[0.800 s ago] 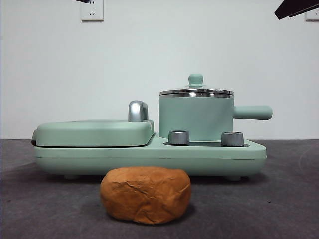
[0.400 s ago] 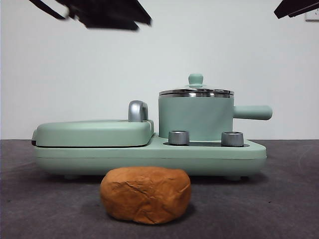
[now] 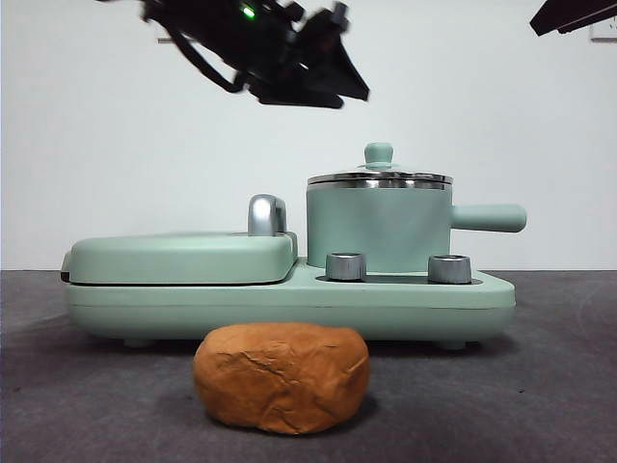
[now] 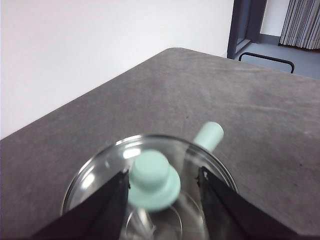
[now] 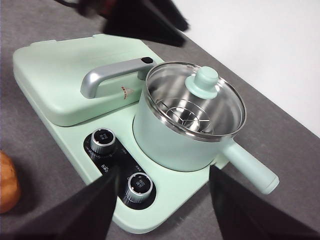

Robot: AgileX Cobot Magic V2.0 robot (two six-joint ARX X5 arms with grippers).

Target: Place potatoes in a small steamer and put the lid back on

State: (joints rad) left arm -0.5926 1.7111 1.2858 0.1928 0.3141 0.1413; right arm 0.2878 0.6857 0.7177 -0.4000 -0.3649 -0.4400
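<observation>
Above the small steamer (image 3: pixel 379 230), the left gripper (image 4: pixel 162 192) hangs part open, empty, astride the glass lid's (image 4: pixel 100 172) knob (image 4: pixel 152 180); an off-centre pinch could slip.

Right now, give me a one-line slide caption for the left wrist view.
Left gripper, jaws open, poised above the glass lid's mint-green knob on the small steamer.

Potato (image 5: pixel 7 181): cut by the right wrist picture's edge.
Lid (image 4: pixel 150 195): cropped in the left wrist view, knob blurred.
Left gripper (image 3: pixel 318 72): motion-blurred.
</observation>
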